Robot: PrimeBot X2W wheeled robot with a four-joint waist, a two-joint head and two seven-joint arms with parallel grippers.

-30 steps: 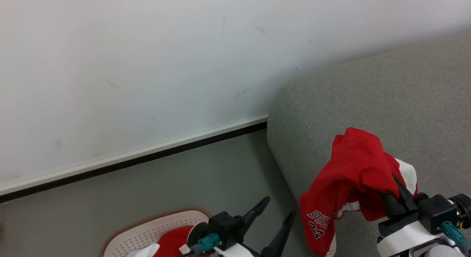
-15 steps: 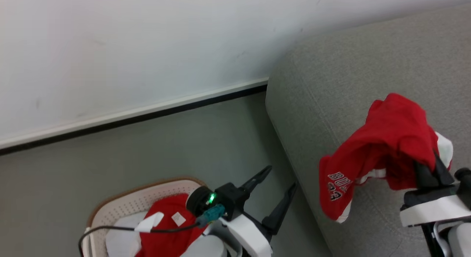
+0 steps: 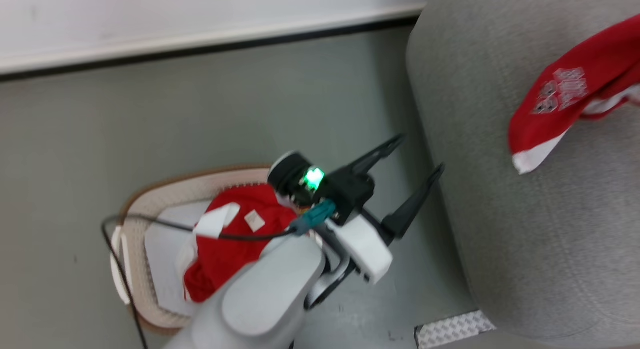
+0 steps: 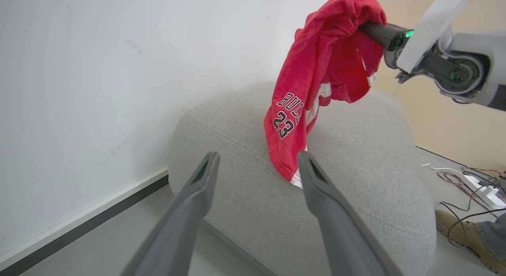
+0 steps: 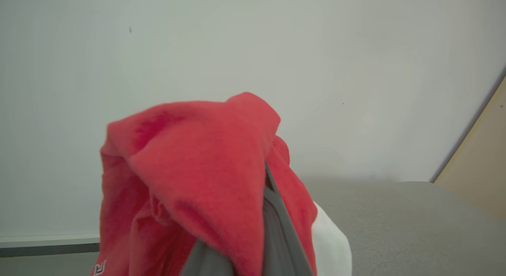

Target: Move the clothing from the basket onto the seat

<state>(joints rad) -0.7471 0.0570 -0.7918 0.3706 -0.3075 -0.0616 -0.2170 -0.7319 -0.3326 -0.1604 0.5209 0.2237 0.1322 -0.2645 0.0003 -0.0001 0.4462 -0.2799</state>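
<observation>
This looks like a robot test room dressed as a corner of a home. A large grey fabric sofa (image 3: 525, 214) stands at the right against a bare white wall (image 4: 79, 70) with a dark-edged skirting (image 3: 200, 39), and a white laundry basket (image 3: 190, 181) sits on the smooth grey floor (image 3: 200, 99) to its left. To the right of the sofa, loose cables (image 4: 454, 177) and a white power strip (image 4: 484, 191) lie on the floor near a person's tan shoe (image 4: 460, 230), and a ridged metal plate (image 3: 452, 329) lies at the sofa's near corner.
</observation>
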